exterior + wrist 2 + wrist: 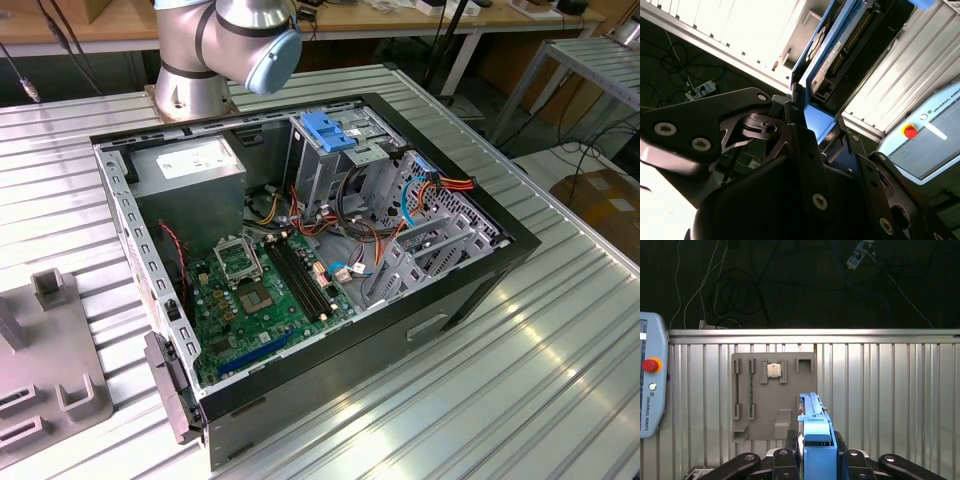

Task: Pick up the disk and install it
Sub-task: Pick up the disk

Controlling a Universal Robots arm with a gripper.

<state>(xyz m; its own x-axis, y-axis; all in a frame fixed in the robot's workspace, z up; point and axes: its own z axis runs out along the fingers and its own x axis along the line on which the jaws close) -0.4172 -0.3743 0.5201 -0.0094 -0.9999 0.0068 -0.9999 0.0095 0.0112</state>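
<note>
The disk [816,440] is off the table, clamped in the gripper [817,460]; in the first wrist view it shows edge-on, its bright blue rail facing the camera, with a black finger [842,454] pressed against each flat side; in the second wrist view the disk [850,40] stretches away from the gripper [817,112], dark body and label framed by the blue rail, and the jaws are closed only as far as the disk's thickness allows. Below it in the first wrist view the ribbed aluminium table [890,390] carries a grey fixture plate [772,405] near the table's edge, a processor chip [773,370] seated in one of its recesses; a teach pendant [650,390] with a red stop button [650,364] lies at the table's side. In the exterior view an open computer case [480,285] lies on its side in the middle of the table; inside are a green motherboard [270,290], a grey power supply [190,175] and a metal drive cage [330,165] topped by a blue latch [325,130]; the arm's base [190,80] stands just behind the case, at the table's far edge.
</note>
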